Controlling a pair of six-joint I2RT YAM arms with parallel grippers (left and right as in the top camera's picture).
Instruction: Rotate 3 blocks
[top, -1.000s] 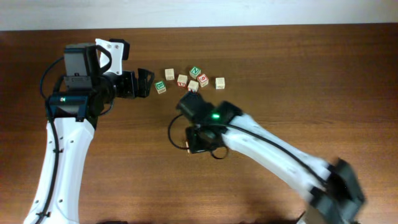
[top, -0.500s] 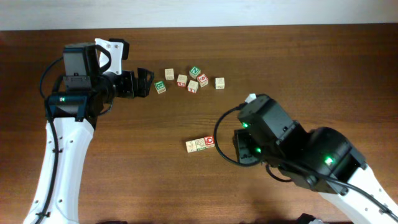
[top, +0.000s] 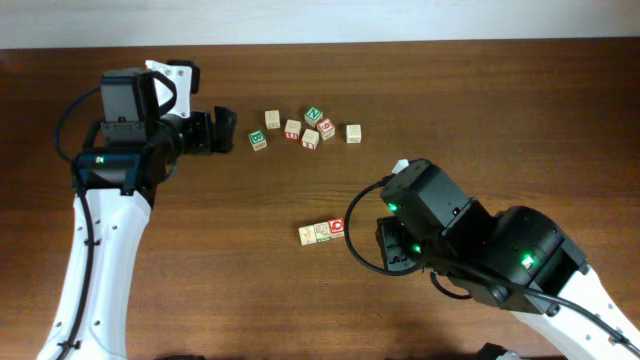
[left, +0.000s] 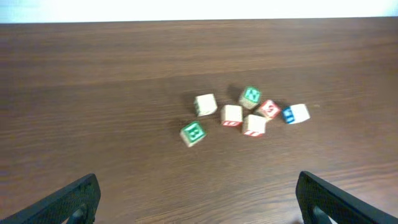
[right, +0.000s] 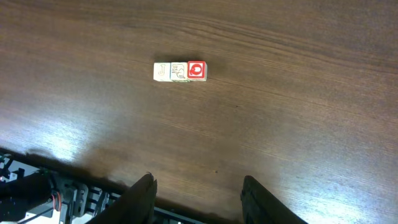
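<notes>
My right arm is folded high over the near right part of the table (top: 520, 90). The right gripper (right: 198, 196) has its fingers parted and empty, and the row of three blocks (right: 180, 71), touching side to side, lies apart from them near the table's middle. My left arm stretches along the left side with its wrist bent rightward, and the left gripper (left: 196, 199) is spread wide and empty, facing the loose cubes (left: 232, 115) by the far edge.

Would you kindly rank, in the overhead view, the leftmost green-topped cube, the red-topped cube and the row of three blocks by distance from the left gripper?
From the left gripper:
1. leftmost green-topped cube, just beside it.
2. red-topped cube, farther toward the right.
3. row of three blocks, alone, lower centre.
</notes>
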